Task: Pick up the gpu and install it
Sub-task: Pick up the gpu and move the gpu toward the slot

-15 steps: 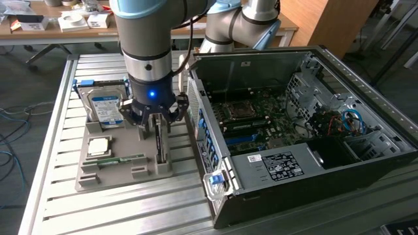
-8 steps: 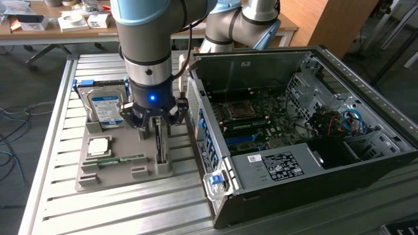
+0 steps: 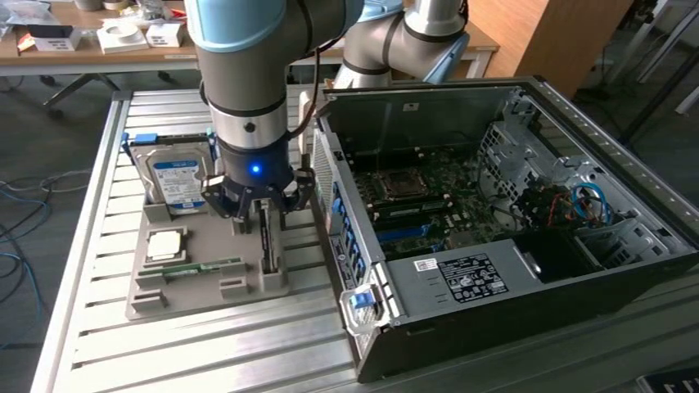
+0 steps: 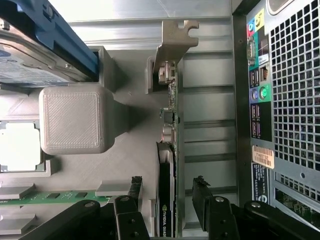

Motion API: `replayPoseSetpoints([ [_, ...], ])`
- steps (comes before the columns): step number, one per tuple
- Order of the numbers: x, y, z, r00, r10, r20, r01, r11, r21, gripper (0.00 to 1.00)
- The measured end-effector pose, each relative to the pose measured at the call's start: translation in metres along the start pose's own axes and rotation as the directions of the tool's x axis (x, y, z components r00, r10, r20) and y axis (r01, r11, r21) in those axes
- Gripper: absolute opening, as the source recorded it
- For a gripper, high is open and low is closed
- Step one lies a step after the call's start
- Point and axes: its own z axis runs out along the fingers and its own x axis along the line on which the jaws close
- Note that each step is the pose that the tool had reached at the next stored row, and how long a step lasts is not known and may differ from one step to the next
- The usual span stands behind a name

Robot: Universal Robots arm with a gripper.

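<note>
A slatted aluminium table (image 3: 218, 348) carries two things. A grey parts holder (image 3: 180, 301) sits toward its edge at the exterior view's left. Just beside it, an open computer case (image 3: 513, 344) lies along the opposite edge.

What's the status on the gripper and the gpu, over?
Gripper open, straddling the gpu, not touching. Card upright on edge in the gray holder. Open computer case beside it, nothing in the way.

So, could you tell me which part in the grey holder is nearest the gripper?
The gpu, the thin card standing on edge between the gripper's open fingers; the hard drive and memory stick sit farther off.
</note>
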Motion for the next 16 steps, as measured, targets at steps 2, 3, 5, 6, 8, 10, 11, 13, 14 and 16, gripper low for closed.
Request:
replayPoseSetpoints([
  [2,0.0004,0.0011,0.0007,1.0000,0.000,0.0002,0.000,1.0000,-0.0001,0.53],
  [3,0.0005,0.0012,0.0009,1.0000,0.000,0.0000,0.000,1.0000,0.0001,0.53],
  [5,0.0005,0.0011,0.0012,1.0000,0.000,-0.0001,0.000,1.0000,0.0002,0.53],
  [6,0.0006,0.0012,0.0013,1.0000,0.000,-0.0003,0.000,1.0000,0.0002,0.53],
  [8,0.0008,0.0012,0.0028,1.0000,0.000,0.0002,0.000,1.0000,-0.0002,0.53],
  [10,0.0013,0.0011,0.0036,1.0000,0.000,-0.0001,0.000,1.0000,0.0001,0.53],
  [11,0.0013,0.0011,0.0036,1.0000,0.000,-0.0001,0.000,1.0000,0.0001,0.53],
  [13,0.0012,0.0011,0.0036,1.0000,0.000,-0.0001,0.000,1.0000,0.0001,0.53],
  [14,0.0013,0.0011,0.0037,1.0000,0.000,-0.0001,0.000,1.0000,0.0000,0.53],
  [16,0.0012,0.0011,0.0037,1.0000,0.000,0.0000,0.000,1.0000,0.0000,0.53],
])
